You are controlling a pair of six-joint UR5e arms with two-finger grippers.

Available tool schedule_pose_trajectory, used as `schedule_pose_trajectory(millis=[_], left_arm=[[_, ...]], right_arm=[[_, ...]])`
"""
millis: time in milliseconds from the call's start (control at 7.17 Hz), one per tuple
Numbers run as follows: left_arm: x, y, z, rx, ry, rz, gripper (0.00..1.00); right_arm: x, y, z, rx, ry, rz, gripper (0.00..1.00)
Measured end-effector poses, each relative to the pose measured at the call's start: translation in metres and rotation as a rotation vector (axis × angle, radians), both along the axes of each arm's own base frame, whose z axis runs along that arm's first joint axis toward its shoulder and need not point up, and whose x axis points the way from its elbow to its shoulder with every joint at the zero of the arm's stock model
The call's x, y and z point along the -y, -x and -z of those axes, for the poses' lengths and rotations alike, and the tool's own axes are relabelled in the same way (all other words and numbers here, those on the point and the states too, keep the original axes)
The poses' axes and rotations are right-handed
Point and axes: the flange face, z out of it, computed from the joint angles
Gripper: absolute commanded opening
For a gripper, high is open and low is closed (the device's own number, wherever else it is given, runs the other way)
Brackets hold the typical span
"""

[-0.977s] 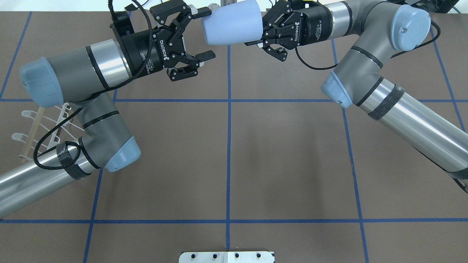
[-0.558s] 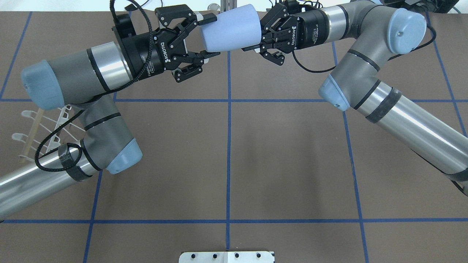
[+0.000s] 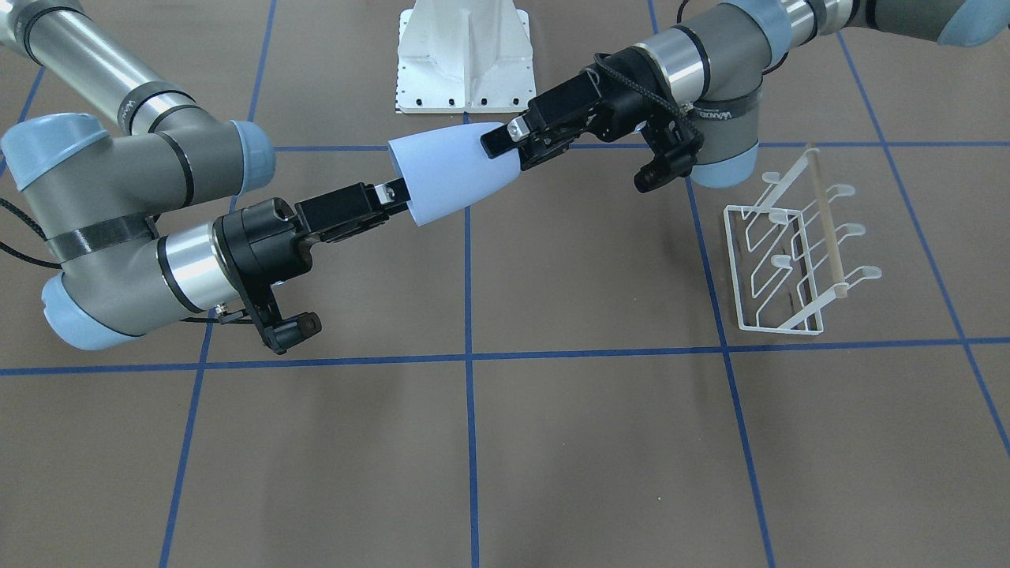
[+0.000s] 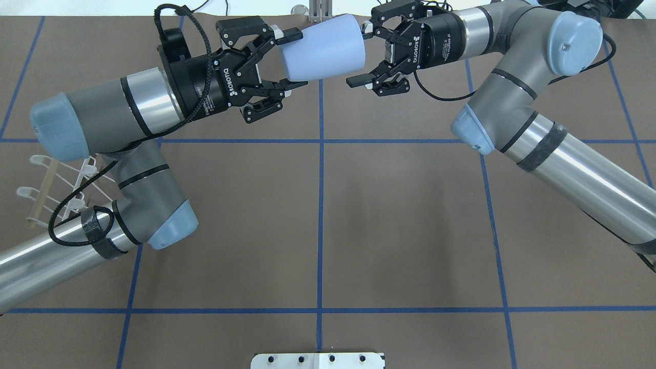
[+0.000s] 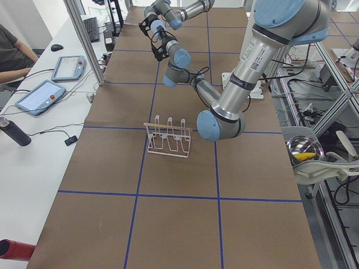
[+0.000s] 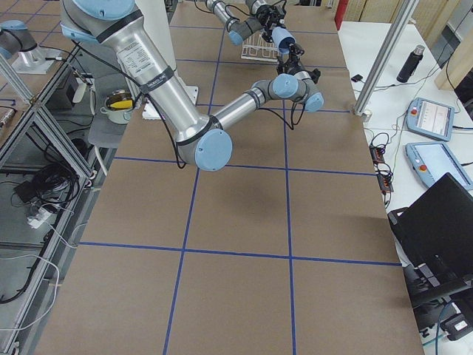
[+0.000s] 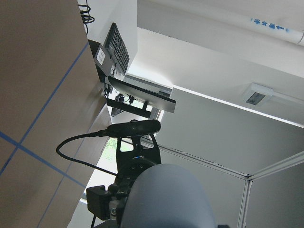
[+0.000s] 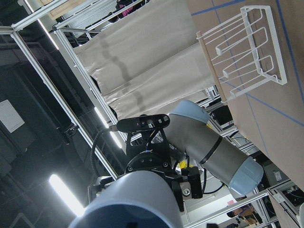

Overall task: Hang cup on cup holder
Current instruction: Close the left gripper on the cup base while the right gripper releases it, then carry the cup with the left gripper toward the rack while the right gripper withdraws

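Note:
The pale blue cup (image 4: 325,48) hangs on its side in the air over the table's far middle, narrow end toward my left arm. My left gripper (image 4: 292,57) is shut on the narrow base end, as the front view (image 3: 505,150) also shows. My right gripper (image 4: 360,57) stands open at the cup's wide rim, its lower finger clear of the cup wall. The cup fills the bottom of both wrist views (image 7: 166,199) (image 8: 133,199). The white wire cup holder (image 3: 797,252) stands on the table on my left side, partly hidden under my left arm in the overhead view (image 4: 56,179).
The white robot pedestal (image 3: 465,55) stands at the table's robot side. The brown table with blue grid lines (image 4: 318,230) holds nothing else. Both forearms reach over the far half. Operator tablets and a bottle lie on side desks (image 5: 50,95).
My left gripper has moved onto the cup's narrow end and shut on it. My right gripper, which was shut on the rim, has opened.

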Motion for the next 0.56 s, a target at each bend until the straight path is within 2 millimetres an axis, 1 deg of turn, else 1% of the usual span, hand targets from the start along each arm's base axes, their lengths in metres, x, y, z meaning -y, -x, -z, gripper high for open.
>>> schedule_pose_trajectory(millis=[140, 279, 419, 558], left_arm=[[-0.002, 0.007, -0.012, -0.006, -0.007, 0.005, 0.00], [-0.004, 0.015, -0.027, -0.010, -0.016, 0.015, 0.00], [0.000, 0.026, -0.038, -0.007, -0.022, 0.035, 0.00], [0.010, 0.043, -0.049, 0.007, -0.019, 0.064, 0.00]], right_arm=[[0.005, -0.026, -0.011, -0.027, -0.043, -0.051, 1.00], [0.012, -0.057, -0.024, -0.090, -0.116, -0.110, 1.00], [0.021, -0.090, -0.037, -0.182, -0.195, -0.160, 1.00], [0.030, -0.120, -0.050, -0.268, -0.247, -0.197, 0.97]])
